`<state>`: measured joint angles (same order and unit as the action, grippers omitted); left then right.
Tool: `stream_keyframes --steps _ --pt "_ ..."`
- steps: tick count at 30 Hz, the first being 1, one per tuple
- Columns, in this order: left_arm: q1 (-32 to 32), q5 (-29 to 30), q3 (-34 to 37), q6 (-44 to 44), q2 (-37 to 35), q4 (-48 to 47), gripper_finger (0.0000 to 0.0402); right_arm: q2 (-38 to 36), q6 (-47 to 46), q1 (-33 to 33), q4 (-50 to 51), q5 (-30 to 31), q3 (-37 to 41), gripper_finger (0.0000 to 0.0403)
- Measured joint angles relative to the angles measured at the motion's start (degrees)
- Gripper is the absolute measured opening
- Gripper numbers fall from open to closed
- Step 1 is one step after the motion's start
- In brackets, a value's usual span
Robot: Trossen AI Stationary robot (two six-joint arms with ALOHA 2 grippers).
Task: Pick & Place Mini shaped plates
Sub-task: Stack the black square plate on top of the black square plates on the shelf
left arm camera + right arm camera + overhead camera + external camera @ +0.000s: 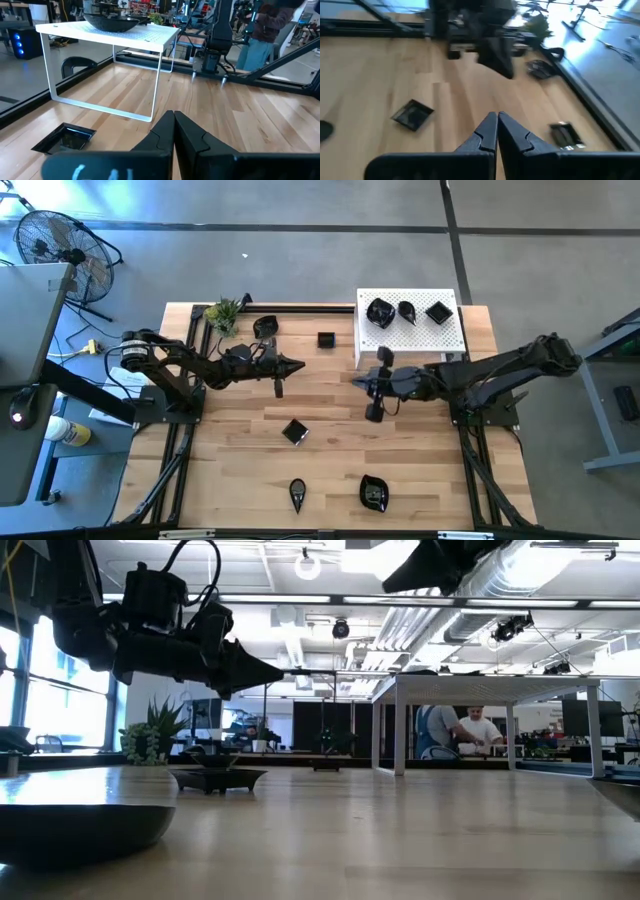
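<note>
Above the wooden worktop (330,430) both grippers, left gripper (293,364) and right gripper (358,378), are hovering with fingers clenched, empty; glossy black mini shaped plates (407,311) are sitting on the white perforated platform (445,335).

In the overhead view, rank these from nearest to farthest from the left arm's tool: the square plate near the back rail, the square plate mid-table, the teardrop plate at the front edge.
Measured from the left tool:
1. Square plate near the back rail, just behind it and slightly to its right.
2. Square plate mid-table, toward the front.
3. Teardrop plate at the front edge, clearly farthest.
</note>
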<state>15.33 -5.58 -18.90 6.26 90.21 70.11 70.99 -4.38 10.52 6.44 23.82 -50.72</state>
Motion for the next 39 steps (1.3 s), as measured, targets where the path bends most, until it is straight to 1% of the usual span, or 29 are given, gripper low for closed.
stream_keyframes --steps 11,23,26,29,33,35,37,39 --pt "0.0 -1.8 0.0 0.7 0.0 0.0 0.0001 12.7 6.9 0.9 -21.8 -15.7 0.0 0.0001" --pt "0.0 -2.6 0.0 1.7 0.0 -0.1 0.0001 23.2 8.5 0.9 -35.4 -25.9 0.0 0.0001" --pt "0.0 -2.1 0.0 1.6 0.0 -0.1 0.0001 26.4 7.2 1.0 -37.7 -26.1 0.0 0.0001" --pt "0.0 -1.1 0.0 1.6 0.0 -0.1 0.0001 29.3 6.0 1.5 -38.0 -25.9 0.0 0.0001" --pt "-0.3 -1.3 0.0 1.5 0.0 -0.7 0.0001 30.0 6.3 2.7 -39.6 -26.2 0.0 0.0001" --pt "-1.4 -0.2 0.0 1.4 0.0 -2.5 0.0001 29.9 7.3 3.4 -39.5 -26.2 0.1 0.0001" --pt "-3.1 1.7 0.0 1.1 0.0 -4.5 0.0001 29.6 8.4 4.0 -42.8 -26.0 2.0 0.0001" --pt "-5.2 4.0 0.0 1.1 0.0 -6.0 0.0001 29.5 8.7 4.1 -50.4 -25.8 6.3 0.0000"
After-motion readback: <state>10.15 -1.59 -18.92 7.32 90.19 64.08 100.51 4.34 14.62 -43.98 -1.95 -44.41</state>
